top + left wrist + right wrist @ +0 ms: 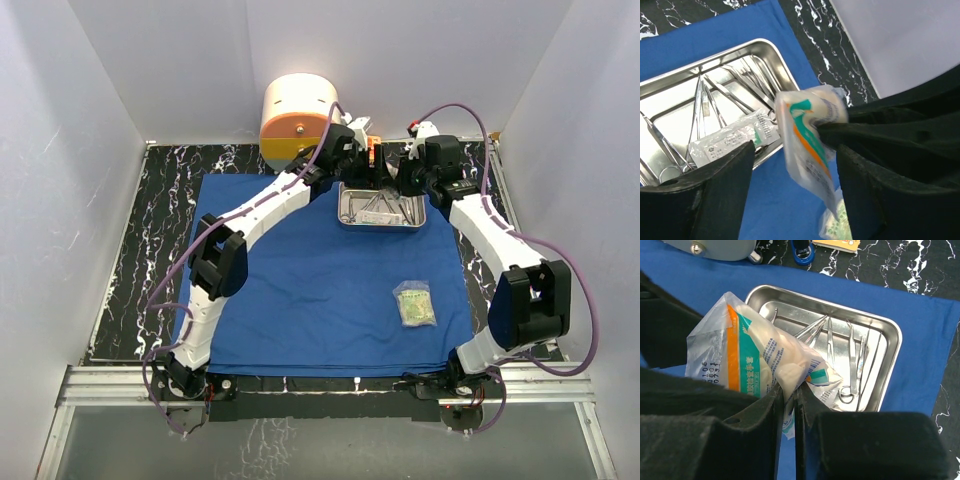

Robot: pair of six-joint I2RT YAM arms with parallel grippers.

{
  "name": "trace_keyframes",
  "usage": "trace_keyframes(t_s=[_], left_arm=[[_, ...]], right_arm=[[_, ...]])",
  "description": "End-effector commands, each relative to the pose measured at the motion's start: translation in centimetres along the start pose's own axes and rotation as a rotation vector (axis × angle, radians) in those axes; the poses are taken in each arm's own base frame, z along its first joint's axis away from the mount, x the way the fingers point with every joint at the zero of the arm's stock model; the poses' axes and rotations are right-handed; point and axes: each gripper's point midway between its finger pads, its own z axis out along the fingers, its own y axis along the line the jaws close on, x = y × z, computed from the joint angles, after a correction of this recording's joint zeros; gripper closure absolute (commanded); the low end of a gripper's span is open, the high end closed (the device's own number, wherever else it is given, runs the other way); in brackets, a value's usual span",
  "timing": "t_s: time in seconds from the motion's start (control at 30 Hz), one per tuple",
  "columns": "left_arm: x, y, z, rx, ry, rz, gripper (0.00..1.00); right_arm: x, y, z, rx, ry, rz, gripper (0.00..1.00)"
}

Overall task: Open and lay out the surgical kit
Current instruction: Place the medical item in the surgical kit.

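In the right tool [787, 392], clamped tight: crumpled clear packet [750, 355], orange-teal print, white wadding inside. Jaws of the left tool [794, 152] sit apart, straddling it.

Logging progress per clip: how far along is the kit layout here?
Done: blue cloth spread flat, one packet laid on it. In hand: right gripper holds a second packet near the steel tray. Remaining: instruments lie in the tray, not yet laid out.
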Motion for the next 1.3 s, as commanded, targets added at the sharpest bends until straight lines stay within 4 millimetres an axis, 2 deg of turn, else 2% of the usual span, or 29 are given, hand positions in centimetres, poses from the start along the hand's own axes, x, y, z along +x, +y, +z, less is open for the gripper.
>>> trace_keyframes(t_s=[0.0, 0.17, 0.3, 0.37, 0.57, 0.77, 0.87, 1.0, 1.13, 1.27], left_arm=[[-1.3, -1.1, 0.3, 0.073, -0.012, 0.005, 0.42], [-0.7, -1.6, 0.7, 0.121, 0.006, 0.008, 0.61], [-0.2, -1.8, 0.8, 0.143, 0.020, 0.009, 0.69], [-0.2, -2.0, 0.7, 0.164, 0.023, 0.015, 0.76], [-0.4, -1.8, 0.1, 0.209, 0.031, 0.024, 1.00], [0.6, -0.8, -1.6, 0.273, 0.070, 0.022, 1.00], [2.1, -0.9, -2.7, 0.320, 0.122, 0.086, 1.00], [5.6, -1.8, -4.4, 0.438, 0.262, 0.122, 0.97], [9.6, -3.8, -6.4, 0.581, 0.403, 0.110, 0.98], [13.8, -6.2, -7.3, 0.628, 0.492, 0.198, 0.99]], right_arm=[[-2.4, 1.4, -1.5, -0.047, -0.080, 0.001, 0.88], [-2.0, 1.6, -1.6, -0.050, -0.075, 0.000, 0.88], [-1.6, 1.4, -1.5, -0.047, -0.066, -0.003, 0.87], [-1.3, 1.5, -1.5, -0.052, -0.060, -0.006, 0.85], [-0.6, 1.5, -1.7, -0.056, -0.039, -0.039, 0.69], [-0.4, 0.2, -3.4, -0.019, -0.019, -0.078, 0.53], [-0.2, 0.0, -5.0, -0.060, -0.008, -0.082, 0.47], [0.0, -1.3, -6.8, -0.059, 0.002, -0.070, 0.44], [0.4, -5.5, -8.2, 0.019, -0.010, -0.012, 0.42], [2.2, -9.6, -8.3, 0.101, 0.014, 0.055, 0.42]])
